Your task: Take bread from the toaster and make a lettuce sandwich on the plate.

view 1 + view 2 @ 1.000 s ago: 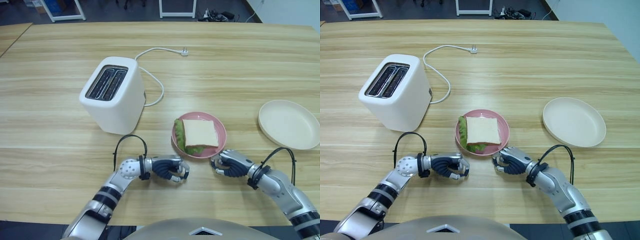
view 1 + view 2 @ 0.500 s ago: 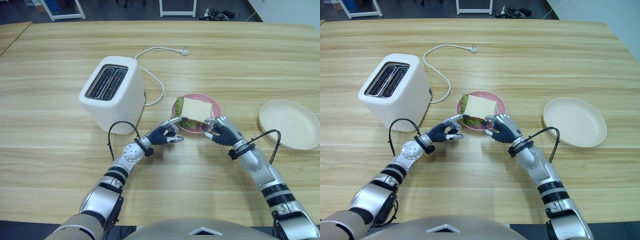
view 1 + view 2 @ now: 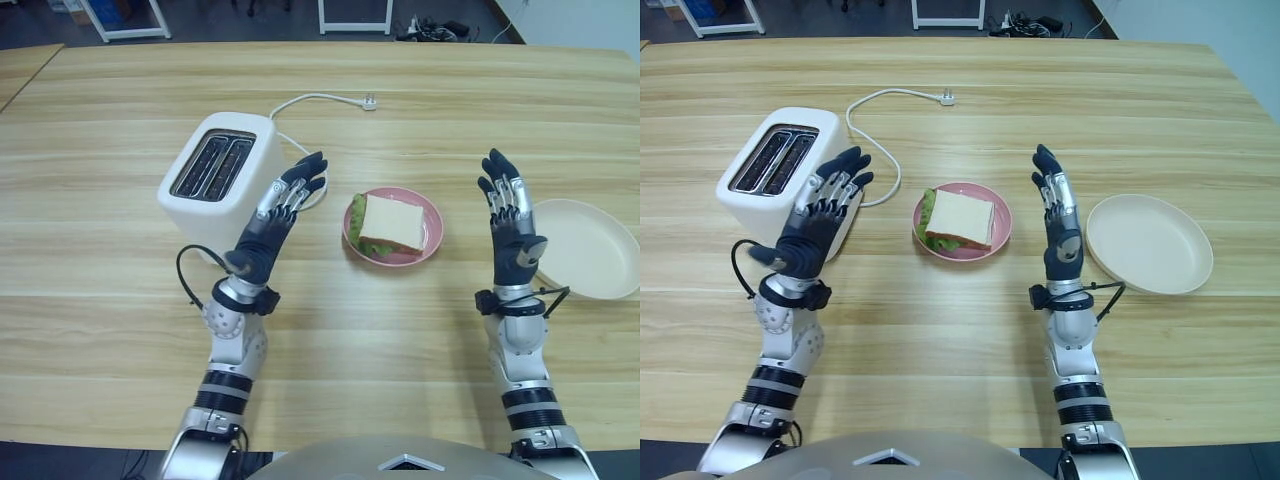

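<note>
In the middle of the surface [image 3: 470,110], the lettuce sandwich [image 3: 392,222] sits done on the pink plate [image 3: 432,240].
The toaster [image 3: 225,205] by the left edge looks empty, so I think nothing is left to do. The left hand [image 3: 270,222] and right hand [image 3: 511,226] are up, fingers spread wide, holding nothing. The right eye view takes in the surface's far right corner; the left eye view, a second table [image 3: 20,70] past the left edge.

Bright, even overhead light, soft faint shadows under toaster [image 3: 225,190] and plate [image 3: 434,228]
</note>
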You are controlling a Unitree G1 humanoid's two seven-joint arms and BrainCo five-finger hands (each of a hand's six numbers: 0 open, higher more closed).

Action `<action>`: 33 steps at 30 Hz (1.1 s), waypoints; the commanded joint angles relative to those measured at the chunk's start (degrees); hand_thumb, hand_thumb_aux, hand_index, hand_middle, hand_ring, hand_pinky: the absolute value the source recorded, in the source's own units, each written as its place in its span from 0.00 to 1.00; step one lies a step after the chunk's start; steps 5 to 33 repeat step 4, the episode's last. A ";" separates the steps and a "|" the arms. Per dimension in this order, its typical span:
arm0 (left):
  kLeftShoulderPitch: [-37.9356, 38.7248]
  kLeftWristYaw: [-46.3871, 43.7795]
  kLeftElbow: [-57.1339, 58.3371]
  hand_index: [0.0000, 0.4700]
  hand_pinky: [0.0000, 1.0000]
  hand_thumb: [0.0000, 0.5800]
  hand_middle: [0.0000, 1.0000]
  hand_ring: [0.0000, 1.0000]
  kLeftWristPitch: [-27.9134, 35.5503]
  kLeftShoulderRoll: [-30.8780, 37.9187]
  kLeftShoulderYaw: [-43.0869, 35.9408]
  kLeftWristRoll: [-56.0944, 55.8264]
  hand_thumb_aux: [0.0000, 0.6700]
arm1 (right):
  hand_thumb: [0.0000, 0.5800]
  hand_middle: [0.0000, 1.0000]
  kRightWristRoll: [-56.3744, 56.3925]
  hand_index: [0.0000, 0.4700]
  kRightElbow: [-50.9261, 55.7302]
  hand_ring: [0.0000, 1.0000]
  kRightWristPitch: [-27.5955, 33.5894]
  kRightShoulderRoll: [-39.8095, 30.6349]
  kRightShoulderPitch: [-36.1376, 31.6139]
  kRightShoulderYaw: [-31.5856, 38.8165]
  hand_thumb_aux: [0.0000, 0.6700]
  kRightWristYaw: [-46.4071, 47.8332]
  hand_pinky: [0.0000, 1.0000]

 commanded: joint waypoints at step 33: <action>-1.76 18.69 5.72 0.00 0.00 0.00 0.00 0.00 -6.82 -7.70 7.82 22.84 0.00 | 0.00 0.00 -20.36 0.00 -2.31 0.00 -1.84 5.71 -0.81 -4.38 0.00 -12.98 0.00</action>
